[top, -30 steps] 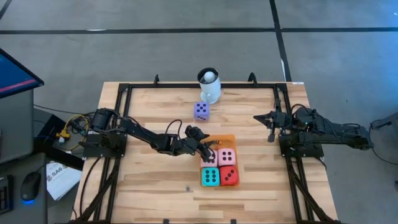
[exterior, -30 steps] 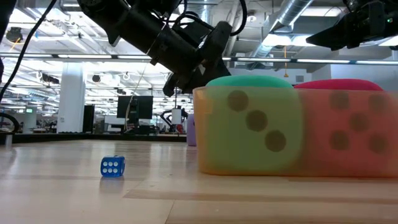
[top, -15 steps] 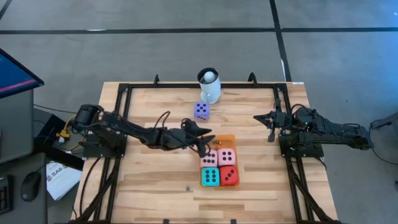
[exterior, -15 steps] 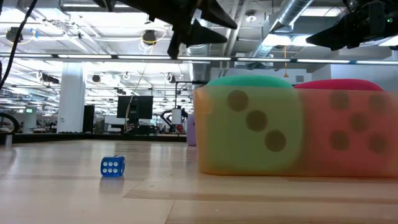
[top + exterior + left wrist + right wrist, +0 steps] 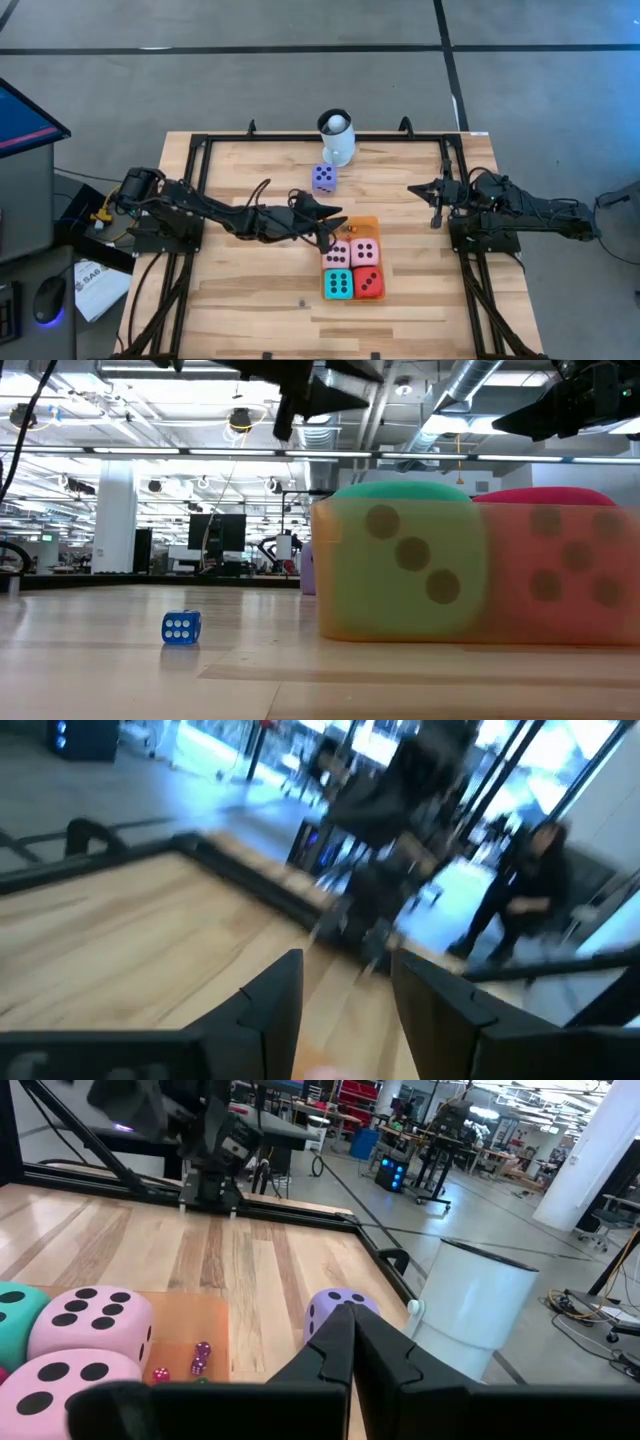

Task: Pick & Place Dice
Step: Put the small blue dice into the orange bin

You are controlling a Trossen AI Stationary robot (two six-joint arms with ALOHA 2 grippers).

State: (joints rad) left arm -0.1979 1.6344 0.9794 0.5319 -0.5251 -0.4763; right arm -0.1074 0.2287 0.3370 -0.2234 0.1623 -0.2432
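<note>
Your left gripper (image 5: 330, 238) has risen off the mat (image 5: 364, 225) since 1 second ago, jaws apart and empty. Read this as a release: 4 dice (image 5: 352, 268) sit there, the purple die (image 5: 323, 178) remains. Right gripper (image 5: 436, 216) waits, jaws together.

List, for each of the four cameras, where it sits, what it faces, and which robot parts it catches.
High: overhead, straight down; both arms, purple die, white mug.
Low: table height, looking across; teal die up close, arms overhead.
Left wrist: on the left arm, facing over the table; its fingers apart.
Right wrist: on the right arm; fingers shut, facing purple die and mug.
High and right wrist share the die and mug.
</note>
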